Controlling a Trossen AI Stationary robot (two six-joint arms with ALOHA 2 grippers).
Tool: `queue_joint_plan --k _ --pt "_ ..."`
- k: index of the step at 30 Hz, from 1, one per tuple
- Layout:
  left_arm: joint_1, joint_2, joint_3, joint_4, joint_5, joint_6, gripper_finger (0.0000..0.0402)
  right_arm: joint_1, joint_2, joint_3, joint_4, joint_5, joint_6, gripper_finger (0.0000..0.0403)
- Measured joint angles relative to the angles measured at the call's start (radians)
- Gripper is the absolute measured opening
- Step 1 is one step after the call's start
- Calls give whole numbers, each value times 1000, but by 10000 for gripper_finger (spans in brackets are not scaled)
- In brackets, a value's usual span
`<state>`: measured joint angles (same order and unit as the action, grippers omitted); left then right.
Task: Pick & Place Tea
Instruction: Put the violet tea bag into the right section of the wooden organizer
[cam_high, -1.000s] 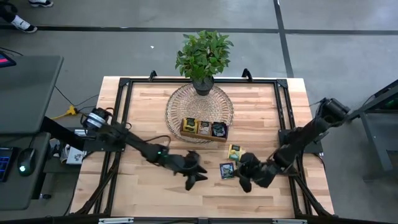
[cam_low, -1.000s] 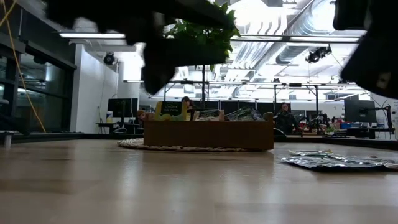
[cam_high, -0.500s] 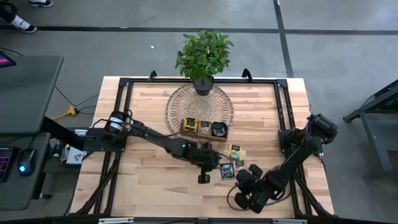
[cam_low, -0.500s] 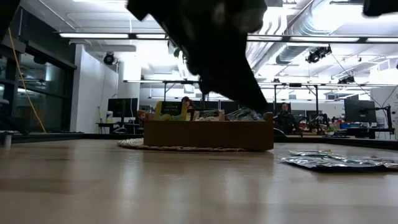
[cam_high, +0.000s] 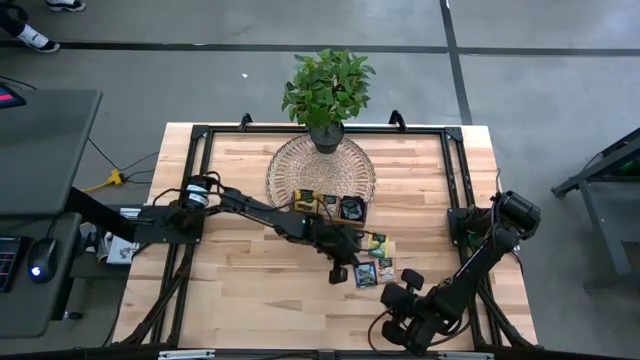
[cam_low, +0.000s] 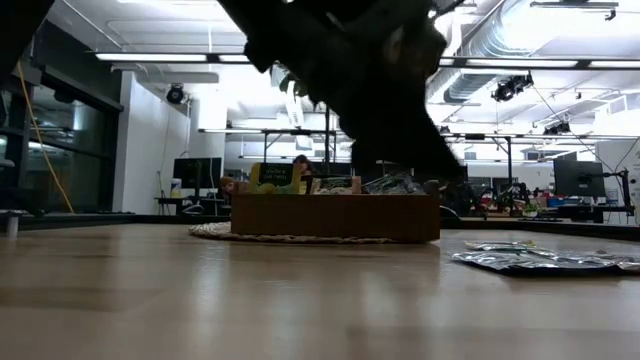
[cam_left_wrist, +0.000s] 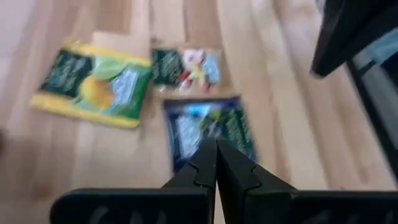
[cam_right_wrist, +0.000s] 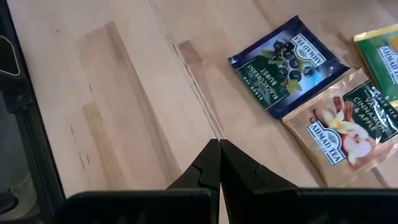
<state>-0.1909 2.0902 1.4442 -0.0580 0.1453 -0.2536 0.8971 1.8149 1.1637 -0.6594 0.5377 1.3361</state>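
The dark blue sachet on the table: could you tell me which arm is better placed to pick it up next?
Left. Its hand, shut, hovers right over the dark blue sachet. The right hand, also shut, sits back near the table's front edge, over bare wood.

So the table (cam_high: 240, 290) is light butcher-block wood with a black metal frame (cam_high: 200, 190) running round its edges. Up at 12 o'clock a potted plant (cam_high: 328, 88) stands on the far rim of a round woven mat (cam_high: 290, 165). A brown wooden tray (cam_high: 328, 207) sits on that mat's near edge, roughly dead centre. Off the table at 9 o'clock there's a grey desk (cam_high: 40, 150) with a mouse (cam_high: 38, 268). From table height you see an office behind, monitors (cam_low: 190, 172) and ceiling strip lights (cam_low: 160, 57).
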Motion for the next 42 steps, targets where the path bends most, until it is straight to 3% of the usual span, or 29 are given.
queue_joint_plan --k 17,31,35,38,42 --pt "1 111 -5 116 46 -126 0 0 0 0 4 8 9 0" --pt "2 163 4 110 -16 -233 0 -1 0 0 43 3 -4 3" --pt "1 164 3 103 18 -278 0 -10 0 0 42 11 -49 20" --pt "-6 170 2 94 -20 -286 0 -27 0 0 40 -18 -49 43" --pt "-5 180 1 96 -31 -305 0 -48 0 -31 65 -36 126 88"
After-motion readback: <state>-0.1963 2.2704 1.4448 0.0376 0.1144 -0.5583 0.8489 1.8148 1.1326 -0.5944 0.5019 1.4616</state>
